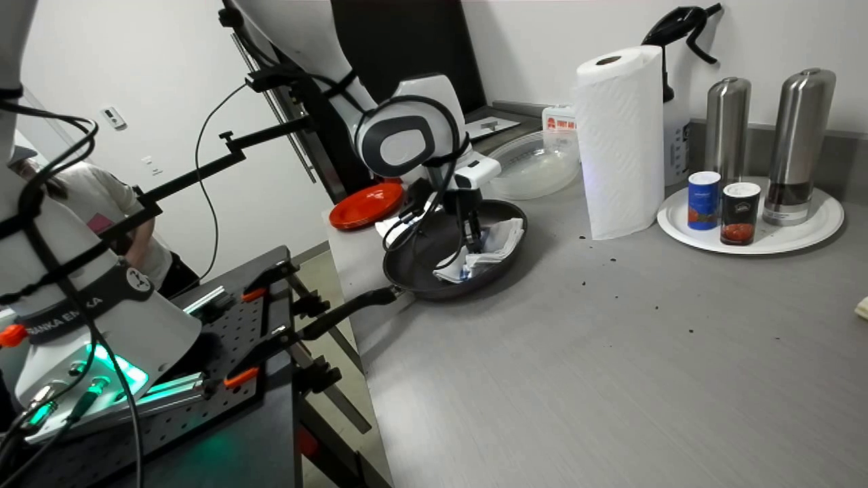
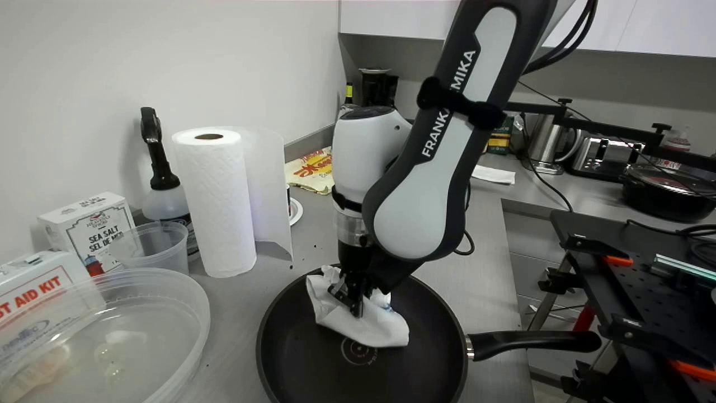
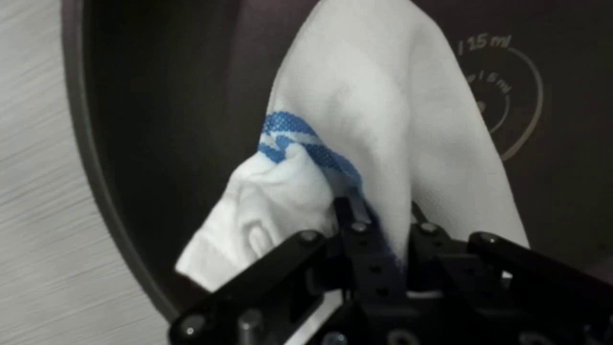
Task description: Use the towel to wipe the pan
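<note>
The blue-striped white towel (image 3: 359,110) is bunched inside the round black pan (image 2: 363,382).

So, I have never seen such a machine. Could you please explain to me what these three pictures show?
The machine is a robot arm. Two pictures come from cameras standing outside it; the close-up comes from a camera on its wrist. On the grey counter is a black frying pan with a long handle. The arm's black tool pinches a white towel with blue stripes, bunched inside the pan. Nearby you can see a paper towel roll, a red dish, a clear plastic bowl, and a white plate holding several containers.
</note>
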Robot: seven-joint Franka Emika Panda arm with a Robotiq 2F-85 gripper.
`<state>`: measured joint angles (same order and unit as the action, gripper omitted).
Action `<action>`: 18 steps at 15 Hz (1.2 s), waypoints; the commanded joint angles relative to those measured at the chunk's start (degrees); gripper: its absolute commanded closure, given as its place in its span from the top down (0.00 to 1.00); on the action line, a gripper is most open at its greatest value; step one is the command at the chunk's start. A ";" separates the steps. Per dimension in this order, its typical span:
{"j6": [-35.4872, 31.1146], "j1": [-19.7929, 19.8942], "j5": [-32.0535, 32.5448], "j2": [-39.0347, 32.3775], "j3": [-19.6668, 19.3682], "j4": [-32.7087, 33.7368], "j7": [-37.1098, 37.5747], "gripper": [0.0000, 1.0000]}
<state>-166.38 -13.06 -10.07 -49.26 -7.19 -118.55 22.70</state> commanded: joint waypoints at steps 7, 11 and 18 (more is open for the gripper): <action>0.33 -0.59 -3.11 -0.99 6.08 0.41 2.57 0.03; -0.02 -0.88 -4.50 -0.87 8.43 -0.08 3.38 0.03; -0.24 -0.49 -7.66 -0.51 13.29 -1.26 4.03 0.03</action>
<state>-166.34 -13.43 -15.34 -49.09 4.08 -118.90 26.11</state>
